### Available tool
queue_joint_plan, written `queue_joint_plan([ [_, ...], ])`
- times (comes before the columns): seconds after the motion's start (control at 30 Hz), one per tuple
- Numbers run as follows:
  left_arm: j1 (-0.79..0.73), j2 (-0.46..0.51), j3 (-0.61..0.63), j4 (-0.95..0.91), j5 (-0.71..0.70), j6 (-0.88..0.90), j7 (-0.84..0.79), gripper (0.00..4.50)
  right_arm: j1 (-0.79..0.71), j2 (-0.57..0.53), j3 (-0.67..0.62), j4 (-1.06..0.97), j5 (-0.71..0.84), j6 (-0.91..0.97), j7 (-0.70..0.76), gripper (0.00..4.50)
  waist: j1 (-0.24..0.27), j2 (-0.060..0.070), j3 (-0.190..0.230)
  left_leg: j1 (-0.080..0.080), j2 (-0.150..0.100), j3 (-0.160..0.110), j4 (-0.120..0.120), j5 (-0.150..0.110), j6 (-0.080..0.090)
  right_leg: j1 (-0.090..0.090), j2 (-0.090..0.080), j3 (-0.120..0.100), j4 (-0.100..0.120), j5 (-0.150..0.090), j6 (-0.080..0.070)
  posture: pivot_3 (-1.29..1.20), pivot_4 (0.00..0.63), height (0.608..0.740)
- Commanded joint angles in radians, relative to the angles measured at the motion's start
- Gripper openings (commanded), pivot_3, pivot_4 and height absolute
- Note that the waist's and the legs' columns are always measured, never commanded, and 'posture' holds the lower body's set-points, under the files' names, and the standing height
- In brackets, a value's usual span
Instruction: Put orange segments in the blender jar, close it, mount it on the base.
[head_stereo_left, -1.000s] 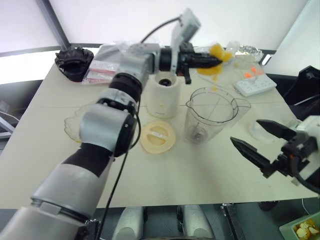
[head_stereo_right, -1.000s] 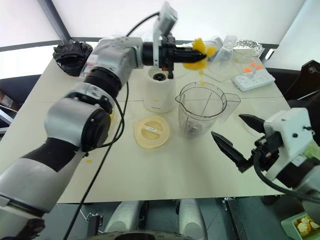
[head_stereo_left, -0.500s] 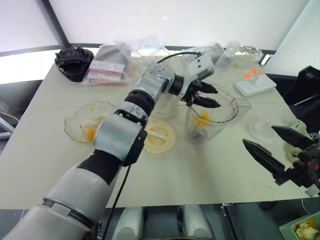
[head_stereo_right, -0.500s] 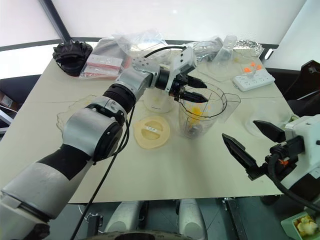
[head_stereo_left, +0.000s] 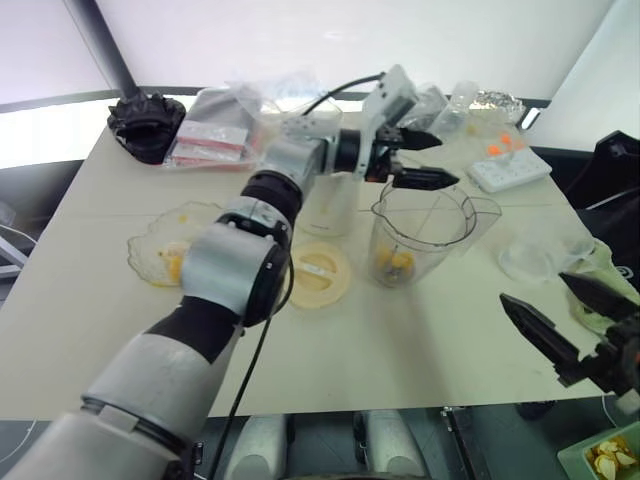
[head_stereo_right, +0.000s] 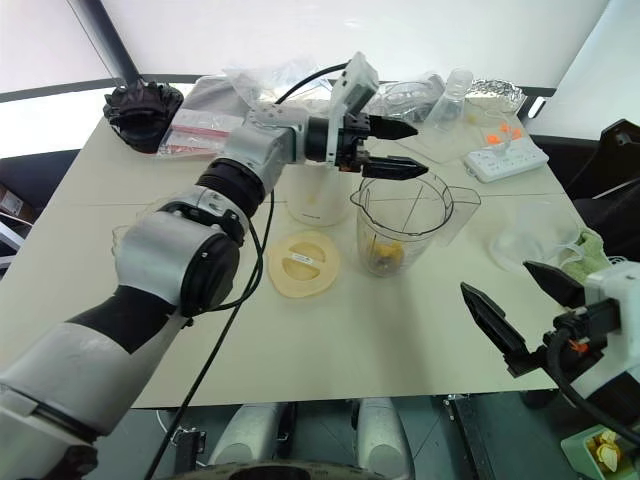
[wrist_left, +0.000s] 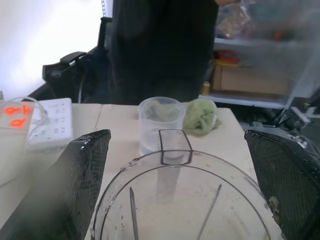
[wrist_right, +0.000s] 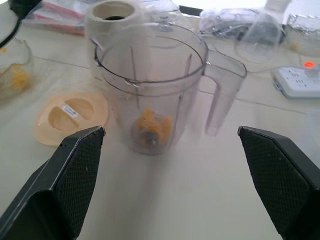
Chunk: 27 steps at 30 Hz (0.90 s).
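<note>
L gripper hovers wide open and empty over blender jar; orange segments lie at its bottom. R gripper open, empty, at jar's 4 o'clock. Next, prob: grab lid, at jar's 9 o'clock, and cap jar.

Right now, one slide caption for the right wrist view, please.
Open right gripper facing the clear plastic blender jar with orange segments at its bottom, flat round cream lid beside it.

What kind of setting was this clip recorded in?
Probably a lab or workshop test bench, not a kitchen: a plain table carries a blender jar, a power strip and plastic bags, with storage shelves behind.
</note>
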Motion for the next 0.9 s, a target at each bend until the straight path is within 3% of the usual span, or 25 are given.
queue_joint_plan([
  [0.03,0.035,0.057,0.017,-0.088,-0.038,0.044,-0.057,4.47,-0.006,0.06,0.031,0.0,-0.099,-0.029,-0.012,4.5,-0.001,0.0,0.0,0.0,0.0,0.0,0.0,0.0,0.0,0.0,0.0,0.0,0.0,0.0,0.0,0.0,0.15,0.74],
  [0.17,0.161,0.094,-0.025,-0.231,-0.038,0.08,-0.082,4.47,-0.028,0.12,0.059,0.073,-0.169,-0.039,0.003,4.5,0.001,0.002,-0.001,0.001,0.002,0.0,0.0,0.0,0.0,0.001,0.0,0.001,0.0,0.0,-0.001,0.0,0.15,0.74],
  [0.37,0.49,0.183,-0.114,-0.624,-0.015,0.133,-0.025,4.47,-0.087,0.157,0.103,0.223,-0.313,-0.028,-0.004,4.5,0.001,0.002,-0.001,0.001,0.003,-0.001,-0.001,0.0,0.0,0.0,-0.001,0.003,0.0,0.0,-0.001,0.0,0.15,0.74],
  [0.57,0.722,0.245,-0.156,-0.932,-0.039,0.259,0.061,4.47,-0.242,0.113,0.145,0.406,-0.427,0.026,-0.051,4.5,0.003,0.003,-0.002,0.002,0.002,-0.001,0.0,0.0,0.0,0.001,-0.002,0.004,0.0,-0.001,-0.004,0.0,0.15,0.74],
  [0.9,0.883,0.256,-0.206,-1.17,-0.078,0.349,0.174,4.47,-0.615,0.041,0.316,0.794,-0.588,0.071,-0.033,4.5,-0.001,0.007,-0.005,0.003,0.001,0.0,0.0,0.0,0.0,0.002,-0.001,0.004,0.001,0.001,-0.002,0.0,0.15,0.74],
])
